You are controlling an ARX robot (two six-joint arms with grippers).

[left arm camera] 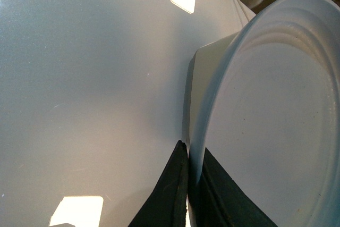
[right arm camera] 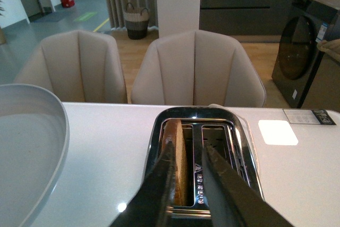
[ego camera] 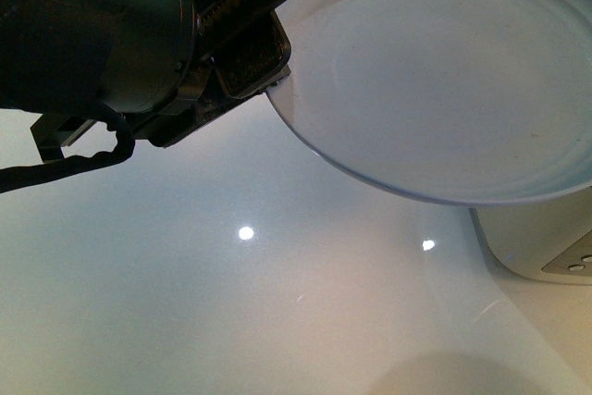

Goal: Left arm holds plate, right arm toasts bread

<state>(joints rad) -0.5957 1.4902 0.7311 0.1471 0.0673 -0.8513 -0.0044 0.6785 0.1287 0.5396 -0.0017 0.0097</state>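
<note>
Front view: the bulky black left arm fills the upper left, with its black cable looping beneath it. The left gripper is clamped on the rim of the pale-blue plate, one serrated jaw above and the other below. The plate hangs tilted over the glossy white table, and nothing lies on it. A corner of the white toaster shows under the plate's edge.

Left wrist view: the two black fingers pinch the plate's raised rim between them. The plate's ringed face is bare, and the toaster's pale side shows just behind it.

Right wrist view: the toaster's chrome top has two slots. The bread stands upright in the slot nearer the plate, and the other slot holds nothing. The right gripper hangs over the toaster with its fingers apart, the gap wider than the slice. Two beige chairs stand beyond the table.
</note>
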